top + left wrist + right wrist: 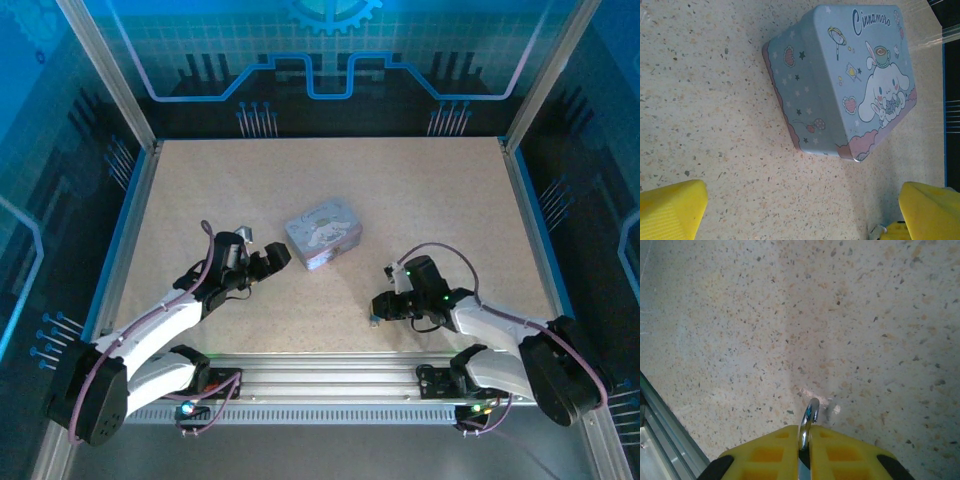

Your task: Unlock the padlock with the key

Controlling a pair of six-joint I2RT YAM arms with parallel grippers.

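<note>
Right gripper (pixel 805 436), seen from its wrist camera: the two yellow fingers (pixel 770 452) are pressed almost together and pinch a thin, bright metal loop that stands upright between them. This loop is taken to be the shackle of the padlock (pixel 810 416), whose body is hidden behind the fingers. From the overhead camera the same gripper (pixel 381 307) sits low over the speckled table (pixel 430 200), near the front edge, with the padlock (pixel 372 320) a small grey speck at its tip. Bare tabletop (pixel 840 315) lies ahead of it, and the aluminium rail (pixel 662 437) runs along the lower left of the wrist view. Left gripper (pixel 273 262) points toward the tin box (pixel 322 232), a lavender-blue rectangular tin with a cartoon dog on its lid. The tin lies flat just beyond the fingertips, between this gripper and the far right of the table. In the left wrist view the jaws (pixel 800 212) stand wide apart and hold nothing, and the tin box (pixel 850 80) occupies the space directly ahead of them. A small metal loop (pixel 878 230) shows at the bottom edge beside the right-hand finger (pixel 932 210); what it is cannot be told. Purple cables (pixel 447 249) arch over each arm.
</note>
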